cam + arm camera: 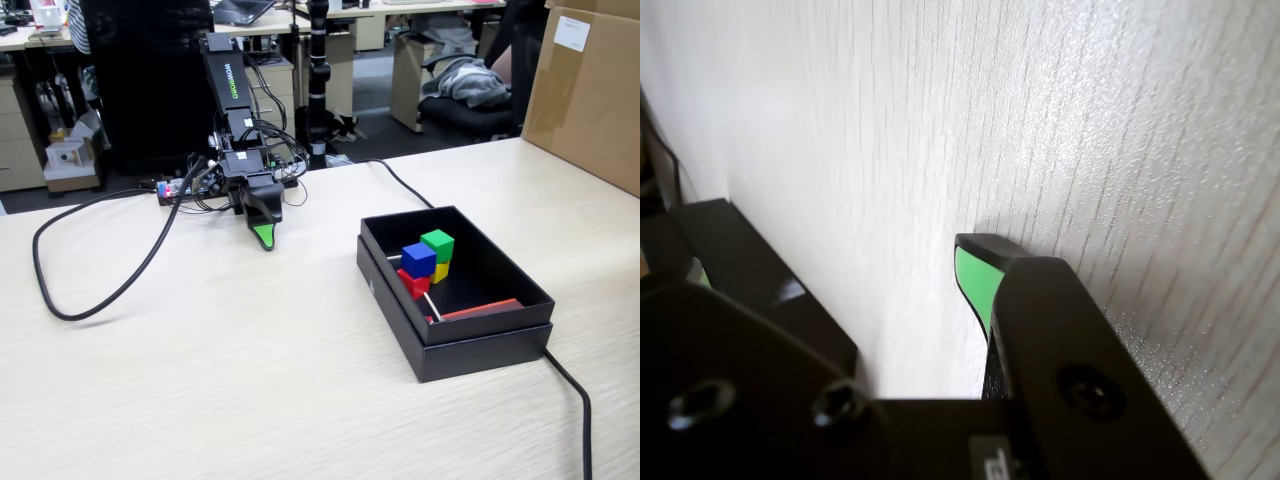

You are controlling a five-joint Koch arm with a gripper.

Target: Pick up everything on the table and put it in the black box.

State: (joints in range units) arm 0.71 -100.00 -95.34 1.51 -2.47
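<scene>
The black box [455,345] stands on the table at the right in the fixed view. Inside it are a green cube [437,245], a blue cube [418,259], a yellow cube [441,271], a red cube [413,283], a white stick [431,307] and a flat red piece [482,309]. My gripper [264,238] points down at the table left of the box and well apart from it, holding nothing. Both green-tipped jaws show in the wrist view [975,262], the right one over bare table. The box's corner [750,262] shows at the left there.
A black cable [120,285] loops over the table's left part, and another [578,400] runs from behind the box to the front right. A cardboard box [590,95] stands at the back right. Chairs and desks are beyond the table's far edge.
</scene>
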